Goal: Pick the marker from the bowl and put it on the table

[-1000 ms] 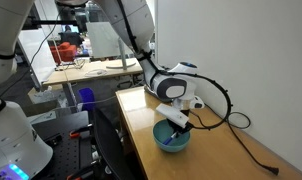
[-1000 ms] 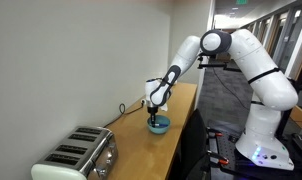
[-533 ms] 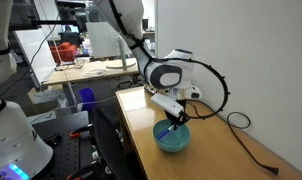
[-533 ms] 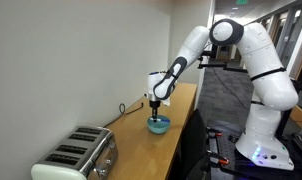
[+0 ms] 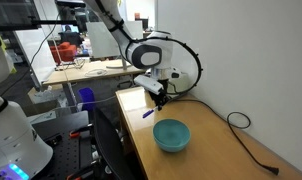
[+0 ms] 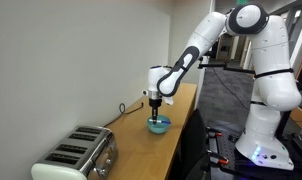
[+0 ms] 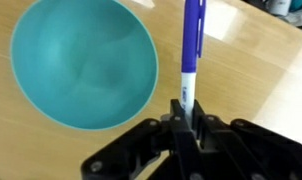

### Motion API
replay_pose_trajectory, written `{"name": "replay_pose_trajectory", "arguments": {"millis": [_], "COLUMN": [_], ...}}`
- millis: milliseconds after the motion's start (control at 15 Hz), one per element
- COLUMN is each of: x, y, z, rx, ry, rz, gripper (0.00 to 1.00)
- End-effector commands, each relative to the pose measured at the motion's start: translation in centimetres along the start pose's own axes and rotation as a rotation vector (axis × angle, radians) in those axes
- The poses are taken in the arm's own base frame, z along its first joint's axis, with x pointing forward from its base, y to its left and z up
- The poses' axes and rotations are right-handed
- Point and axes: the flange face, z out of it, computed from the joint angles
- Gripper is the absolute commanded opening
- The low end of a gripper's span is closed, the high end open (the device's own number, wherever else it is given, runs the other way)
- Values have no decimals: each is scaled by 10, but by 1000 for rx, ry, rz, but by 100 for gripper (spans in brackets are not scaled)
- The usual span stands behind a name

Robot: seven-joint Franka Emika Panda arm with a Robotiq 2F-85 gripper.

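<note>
My gripper [image 5: 156, 98] is shut on the marker [image 5: 149, 111], a thin blue pen with a pale end, and holds it in the air over the table [image 5: 206, 152], beside the teal-blue bowl [image 5: 172, 135] and past its rim. In the wrist view the marker [image 7: 192, 45] sticks out from between the closed fingers of the gripper [image 7: 184, 112], over bare wood [image 7: 261, 70], with the empty bowl [image 7: 83, 62] to its left. In an exterior view the gripper [image 6: 154, 103] hangs just above the bowl [image 6: 159, 126].
A silver toaster [image 6: 76, 155] stands at one end of the table. A black cable [image 5: 241, 125] runs along the wall side of the tabletop. The dark table edge [image 5: 131, 140] drops off on the open side. A cluttered workbench [image 5: 86, 65] stands farther back.
The gripper has risen out of the bowl with the marker in it and moved sideways, away from the bowl. The bowl has stayed in place and is now empty.
</note>
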Motion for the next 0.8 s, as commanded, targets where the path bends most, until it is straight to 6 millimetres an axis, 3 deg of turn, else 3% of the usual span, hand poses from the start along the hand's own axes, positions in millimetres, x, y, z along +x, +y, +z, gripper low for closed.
{"name": "replay_pose_trajectory", "arguments": {"millis": [0, 200, 467, 533, 600, 733], "x": [14, 32, 51, 55, 59, 64], "y": [-24, -32, -24, -21, -18, -13], "z": [1, 5, 12, 13, 14, 12], "rx": [28, 31, 29, 32, 33, 44], "ry": [12, 37, 43, 45, 44, 57], "rz": [48, 212, 425, 464, 500, 583], "gripper": [3, 3, 3, 38, 39, 52]}}
